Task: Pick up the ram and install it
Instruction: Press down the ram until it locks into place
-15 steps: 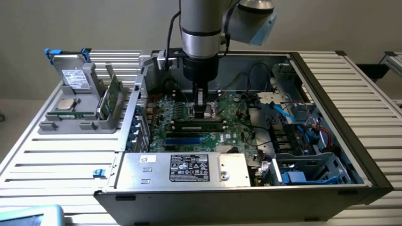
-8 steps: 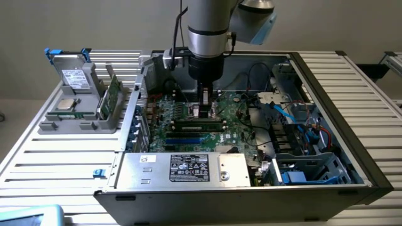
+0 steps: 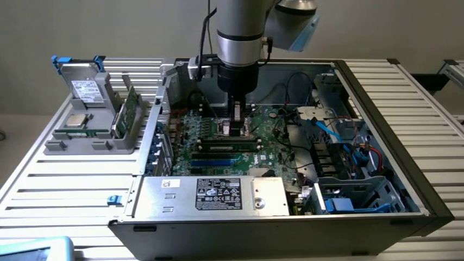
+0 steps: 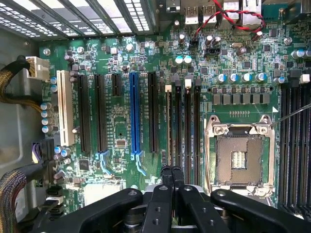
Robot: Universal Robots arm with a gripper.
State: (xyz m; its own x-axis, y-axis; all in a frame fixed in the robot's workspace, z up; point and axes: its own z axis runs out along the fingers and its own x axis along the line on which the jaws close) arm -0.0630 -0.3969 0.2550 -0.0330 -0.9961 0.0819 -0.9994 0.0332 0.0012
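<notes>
My gripper (image 3: 236, 130) reaches down inside the open computer case, over the motherboard (image 3: 217, 122). In the wrist view my gripper (image 4: 171, 174) is shut, its black fingertips pressed together over the row of memory slots (image 4: 182, 126), and I see nothing between them. A long dark module (image 3: 230, 144) lies seated in a memory slot just below the fingertips in the exterior view. A green ram stick (image 3: 129, 114) stands upright in the grey holder (image 3: 87, 144) on the exterior view's left, outside the case and away from the gripper.
The holder also carries a grey drive (image 3: 88, 89) and a square silver processor (image 3: 76, 120). In the case are the empty processor socket (image 4: 239, 158), expansion slots (image 4: 135, 116), cables (image 3: 340, 136), a drive cage (image 3: 355, 198) and the power supply (image 3: 217, 194). The case stands on a slatted table (image 3: 51, 185).
</notes>
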